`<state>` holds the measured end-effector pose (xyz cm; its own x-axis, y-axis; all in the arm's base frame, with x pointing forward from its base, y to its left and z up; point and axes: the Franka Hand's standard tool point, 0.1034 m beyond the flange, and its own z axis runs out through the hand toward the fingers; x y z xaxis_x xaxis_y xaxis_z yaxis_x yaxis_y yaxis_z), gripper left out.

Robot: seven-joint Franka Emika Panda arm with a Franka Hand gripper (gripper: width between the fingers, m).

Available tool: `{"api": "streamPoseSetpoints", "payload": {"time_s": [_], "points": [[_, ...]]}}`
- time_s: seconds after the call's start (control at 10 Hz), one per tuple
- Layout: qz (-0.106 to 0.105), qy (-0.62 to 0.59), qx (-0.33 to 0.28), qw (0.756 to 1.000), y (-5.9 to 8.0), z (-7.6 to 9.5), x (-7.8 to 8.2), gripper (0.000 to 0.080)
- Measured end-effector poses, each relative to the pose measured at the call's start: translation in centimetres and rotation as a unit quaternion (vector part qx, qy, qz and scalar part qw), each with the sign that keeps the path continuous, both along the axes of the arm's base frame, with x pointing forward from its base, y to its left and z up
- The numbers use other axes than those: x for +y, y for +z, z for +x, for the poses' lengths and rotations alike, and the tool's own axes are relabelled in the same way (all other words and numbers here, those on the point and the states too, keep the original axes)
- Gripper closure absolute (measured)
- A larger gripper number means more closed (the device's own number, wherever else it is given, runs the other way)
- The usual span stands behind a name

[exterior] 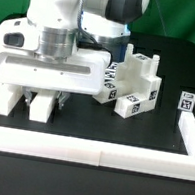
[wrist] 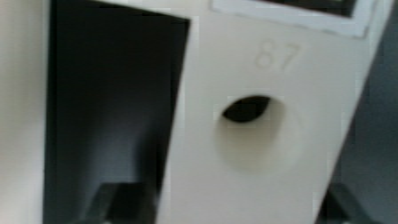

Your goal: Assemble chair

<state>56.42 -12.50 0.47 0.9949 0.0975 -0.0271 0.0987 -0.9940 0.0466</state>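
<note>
Several chunky white chair pcs sit bunched on the black table, toward ext. view's right and nearer the back. They are blocky, packed close and touching. Square b/w tags show on the faces turned to the camera. One lone tag shows further to ext. view's right, by the side rail; can't tell what carries it. A long low white front rail runs along the near edge of the table.

The arm fills the upper left of the ext. view, wrist pointing straight down. The gripper is low, at or nearly at table level, on ext. view's left and well apart from the bunched pcs. A white part lies just beside it, further to ext. view's left, near the front rail. It's grey on white down there, so I can make out where the fingers end and a part begins. The fingers are apart, not yet clamped on sth.

The wrist view is v. close and blurry. A flat white panel takes up most of it. It has a round dark hole about mid-panel and a faint raised "87" near the hole. A dark gap runs alongside the panel, w/ another white surface on the gap's far side.
</note>
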Motion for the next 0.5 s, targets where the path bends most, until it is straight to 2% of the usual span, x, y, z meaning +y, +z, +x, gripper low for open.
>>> {"api": "streamPoseSetpoints", "payload": {"time_s": [0.5], "points": [[0.000, 0.001, -0.001, 1.000, 0.14, 0.15, 0.12, 0.0512]]}}
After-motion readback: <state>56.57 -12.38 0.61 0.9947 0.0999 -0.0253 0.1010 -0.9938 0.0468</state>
